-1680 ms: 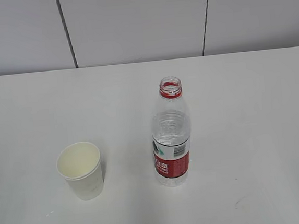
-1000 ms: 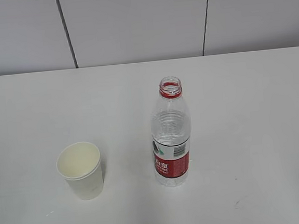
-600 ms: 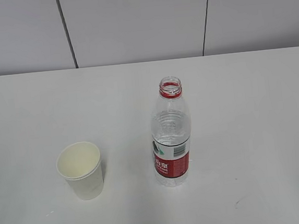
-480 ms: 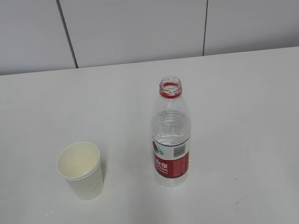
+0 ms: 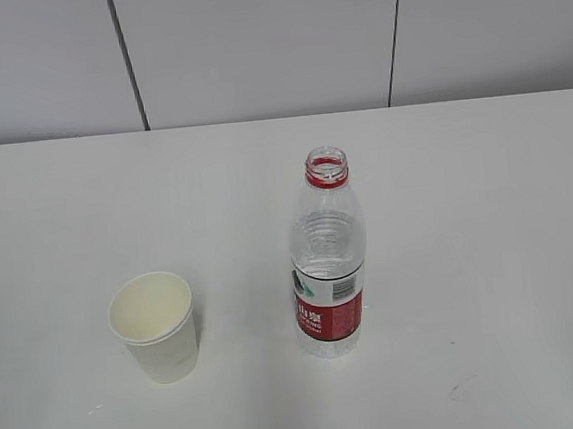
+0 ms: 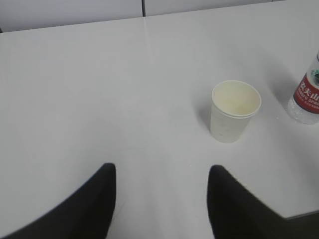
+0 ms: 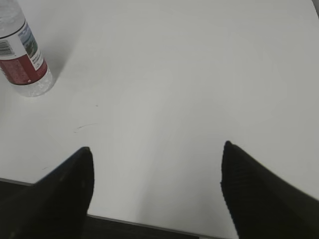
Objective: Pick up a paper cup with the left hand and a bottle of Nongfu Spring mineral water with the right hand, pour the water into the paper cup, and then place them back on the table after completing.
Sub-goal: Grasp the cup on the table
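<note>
So, going left to right on the table point(image 5: 487, 207): the paper cup point(image 5: 156, 326) stands upright, looks empty, and beside it sits the uncapped Nongfu Spring bottle point(image 5: 326, 256), partly filled. Both claws, left hand point(image 6: 160, 174) and right hand point(image 7: 155, 157), hang spread apart, gripping nothing, well short of either.

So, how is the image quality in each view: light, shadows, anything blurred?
Exterior view: even, soft light; the paper cup and the Nongfu Spring bottle are sharp, with faint shadows. Left wrist view: the open left gripper is a dark blur in the foreground. Right wrist view: the open right gripper is blurred too; the bottle's shadow falls up and to the right.
</note>
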You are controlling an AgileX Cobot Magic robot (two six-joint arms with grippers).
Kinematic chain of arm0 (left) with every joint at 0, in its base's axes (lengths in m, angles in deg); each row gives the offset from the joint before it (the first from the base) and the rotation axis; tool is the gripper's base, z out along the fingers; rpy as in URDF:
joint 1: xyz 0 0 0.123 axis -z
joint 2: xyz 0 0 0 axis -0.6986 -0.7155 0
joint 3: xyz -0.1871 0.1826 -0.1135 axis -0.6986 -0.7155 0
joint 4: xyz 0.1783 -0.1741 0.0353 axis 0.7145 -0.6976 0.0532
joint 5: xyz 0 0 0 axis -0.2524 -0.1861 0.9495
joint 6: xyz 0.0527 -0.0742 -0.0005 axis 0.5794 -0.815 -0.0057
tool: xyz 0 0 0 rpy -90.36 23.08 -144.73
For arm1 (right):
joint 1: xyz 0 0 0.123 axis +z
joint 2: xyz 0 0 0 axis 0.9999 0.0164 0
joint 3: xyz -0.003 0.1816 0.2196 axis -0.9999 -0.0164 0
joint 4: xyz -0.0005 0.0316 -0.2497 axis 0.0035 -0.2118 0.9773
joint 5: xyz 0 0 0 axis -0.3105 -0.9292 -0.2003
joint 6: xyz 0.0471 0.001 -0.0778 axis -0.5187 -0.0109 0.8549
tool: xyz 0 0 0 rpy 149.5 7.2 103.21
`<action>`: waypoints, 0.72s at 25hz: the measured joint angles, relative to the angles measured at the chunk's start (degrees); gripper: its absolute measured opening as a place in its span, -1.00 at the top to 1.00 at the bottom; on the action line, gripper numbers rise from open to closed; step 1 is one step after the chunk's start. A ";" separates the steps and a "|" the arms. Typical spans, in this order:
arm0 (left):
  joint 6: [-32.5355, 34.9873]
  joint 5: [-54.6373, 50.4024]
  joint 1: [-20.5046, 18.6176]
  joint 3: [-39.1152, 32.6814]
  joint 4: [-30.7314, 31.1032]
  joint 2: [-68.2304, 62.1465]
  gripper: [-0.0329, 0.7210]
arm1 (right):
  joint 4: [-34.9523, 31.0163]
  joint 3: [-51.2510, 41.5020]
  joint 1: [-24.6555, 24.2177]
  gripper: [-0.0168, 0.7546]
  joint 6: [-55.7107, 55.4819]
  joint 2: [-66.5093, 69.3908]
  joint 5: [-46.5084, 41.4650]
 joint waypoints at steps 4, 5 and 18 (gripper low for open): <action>0.00 0.06 0.00 0.00 0.00 0.00 -0.08 | 0.00 0.00 0.00 -0.57 0.00 0.00 0.00; 0.00 0.06 0.00 0.00 -0.11 0.00 -0.09 | 0.00 0.00 0.00 -0.57 0.00 0.00 0.00; 0.00 10.02 0.00 0.22 -4.64 0.00 -0.63 | -0.40 0.85 0.00 -0.57 1.52 0.00 2.51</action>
